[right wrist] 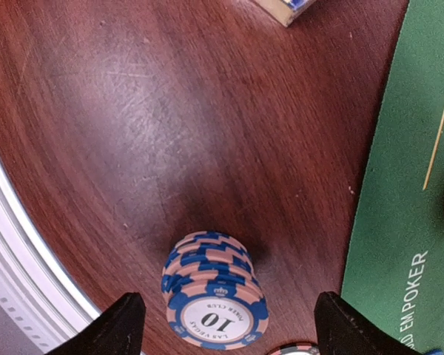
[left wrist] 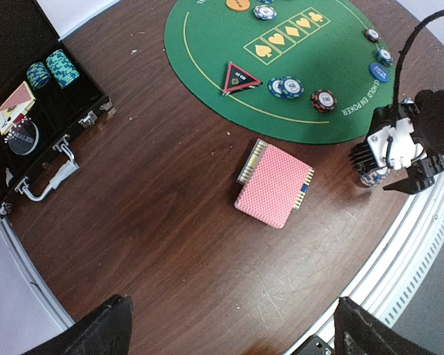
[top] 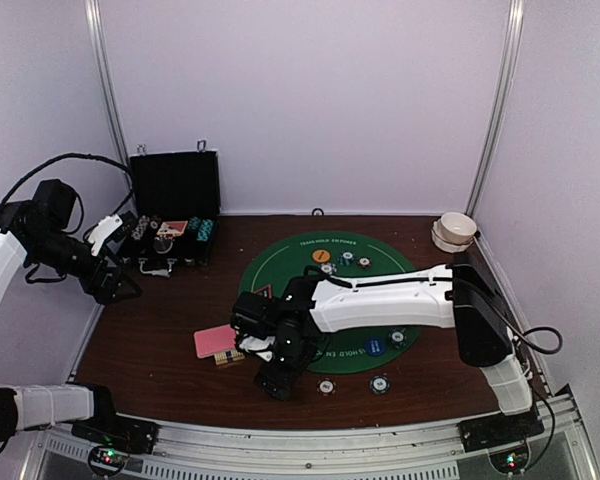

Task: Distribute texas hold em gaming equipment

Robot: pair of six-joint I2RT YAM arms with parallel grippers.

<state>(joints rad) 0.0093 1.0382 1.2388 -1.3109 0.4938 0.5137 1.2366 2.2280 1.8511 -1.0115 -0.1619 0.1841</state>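
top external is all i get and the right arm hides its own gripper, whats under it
Observer: The right wrist view shows a stack of pink-and-blue chips, top one marked 10, standing between the fingers of the right gripper.
Operator: is it gripping them
Observer: No. The jaws are open, with a gap on each side of the stack.
Operator: is the stack on the mat
Observer: No. It stands on the bare wood of the table, off the edge of the green mat.
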